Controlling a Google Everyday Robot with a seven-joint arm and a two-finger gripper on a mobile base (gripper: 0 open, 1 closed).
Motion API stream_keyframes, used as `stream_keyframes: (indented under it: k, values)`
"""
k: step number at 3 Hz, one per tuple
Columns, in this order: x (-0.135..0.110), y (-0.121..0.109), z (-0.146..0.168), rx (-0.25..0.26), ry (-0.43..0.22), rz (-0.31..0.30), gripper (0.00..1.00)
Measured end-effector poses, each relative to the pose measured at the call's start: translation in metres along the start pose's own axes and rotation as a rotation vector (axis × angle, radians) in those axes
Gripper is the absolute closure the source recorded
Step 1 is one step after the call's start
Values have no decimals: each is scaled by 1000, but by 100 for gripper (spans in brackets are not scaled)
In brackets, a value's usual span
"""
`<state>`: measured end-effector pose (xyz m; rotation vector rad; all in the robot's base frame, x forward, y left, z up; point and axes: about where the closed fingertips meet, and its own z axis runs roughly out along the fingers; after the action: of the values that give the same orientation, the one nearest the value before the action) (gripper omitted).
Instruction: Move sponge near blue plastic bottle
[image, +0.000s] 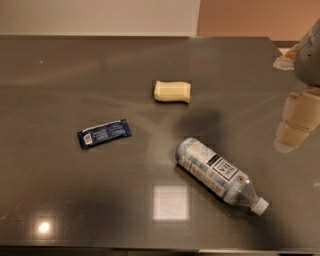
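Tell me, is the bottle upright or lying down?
Lying down: the blue plastic bottle is on its side, cap pointing lower right. The gripper hangs at the right edge.

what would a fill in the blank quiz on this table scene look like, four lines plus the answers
1. The blue plastic bottle lies on its ____, white cap toward the lower right.
2. The sponge is pale ____ and lies apart from the bottle, not touching it.
3. In the picture, the dark blue packet lies to the ____ of both.
4. The gripper hangs at the ____ edge of the view, clear of the sponge.

Missing words: side; yellow; left; right
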<state>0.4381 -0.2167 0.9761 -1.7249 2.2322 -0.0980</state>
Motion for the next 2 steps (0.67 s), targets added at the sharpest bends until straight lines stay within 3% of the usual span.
stream_keyframes:
  k: [1,2]
  values:
    - [-1,-2,-1,5,0,-7,0]
    - [-10,-19,6,13,-24,-21,0]
